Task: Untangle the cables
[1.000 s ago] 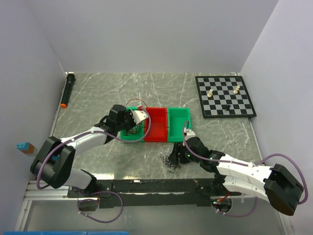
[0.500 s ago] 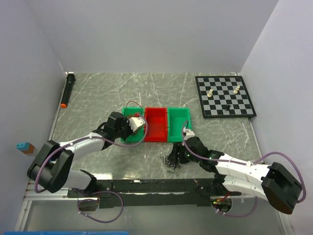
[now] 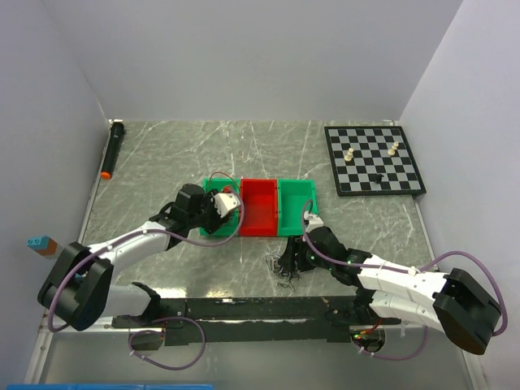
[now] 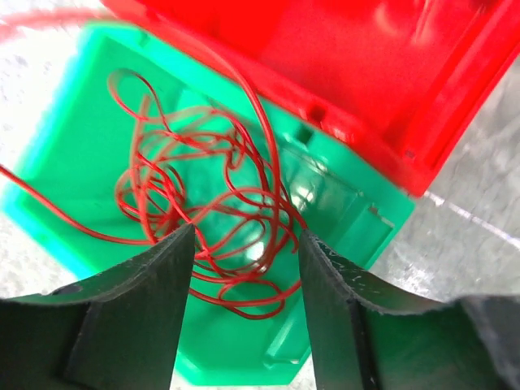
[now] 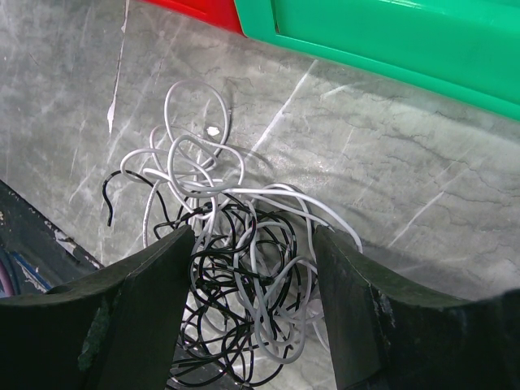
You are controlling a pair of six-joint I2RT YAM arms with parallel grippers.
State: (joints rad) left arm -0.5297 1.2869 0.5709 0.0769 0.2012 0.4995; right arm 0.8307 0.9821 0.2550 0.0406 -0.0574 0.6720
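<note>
**Sorting wires by colour: red coil in bin, black-and-white tangle on table**

Key relation: the black-and-white tangle lies on the table directly under the right tool, just on the near side of the right green bin and apart from it. The clump has no clear long axis; single white loops stray toward the far left. The right arm is much the nearer one; the left arm is off to the left over the bins.

Right tool: jaws well apart, straddling the tangle, fingers either side of it. Nothing gripped. Whether the pads touch the wires cannot be told.

Left tool: jaws apart, hovering over the left green bin, which sits against the red bin. The red wires lie as a loose coil inside that green bin, seen through the gap between the fingers. One strand trails over the bin's edge. Not clamped.

Judgement: the next grasp falls to the left tool, over the left green bin.
</note>
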